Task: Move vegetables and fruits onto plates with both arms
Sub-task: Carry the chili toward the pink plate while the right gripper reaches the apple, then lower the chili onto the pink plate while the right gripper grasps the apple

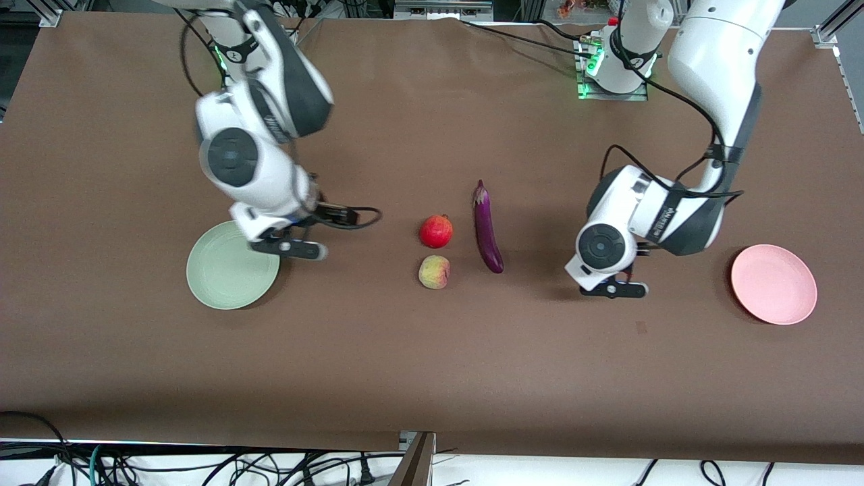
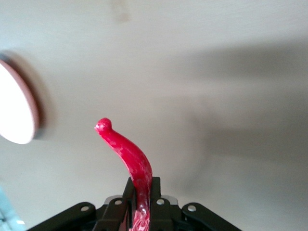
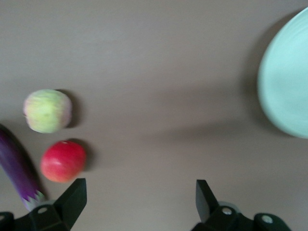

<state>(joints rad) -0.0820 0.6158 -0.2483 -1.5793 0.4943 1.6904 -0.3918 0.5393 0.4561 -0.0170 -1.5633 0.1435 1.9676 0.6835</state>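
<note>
Pink plate [image 1: 773,284] lies nearest the camera, at the left arm's end of the surface [image 1: 432,378]. Left pincer [image 2: 142,211] grips the red chili [image 2: 127,156] over the surface beside it. Right pincer [image 3: 139,197] hangs wide by the green plate [image 1: 226,277] (peach [image 1: 434,272], pomegranate [image 1: 436,231], eggplant [image 1: 487,229] lie mid-surface).

High front cam, two downward wrist cams.

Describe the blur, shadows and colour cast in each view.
Front view: sharp except the blurred right arm, even light, soft shadows beside the eggplant. Left wrist view: washed-out pale table, the chili crisp, pink plate blurred. Right wrist view: soft focus, peach and green plate smeared.
</note>
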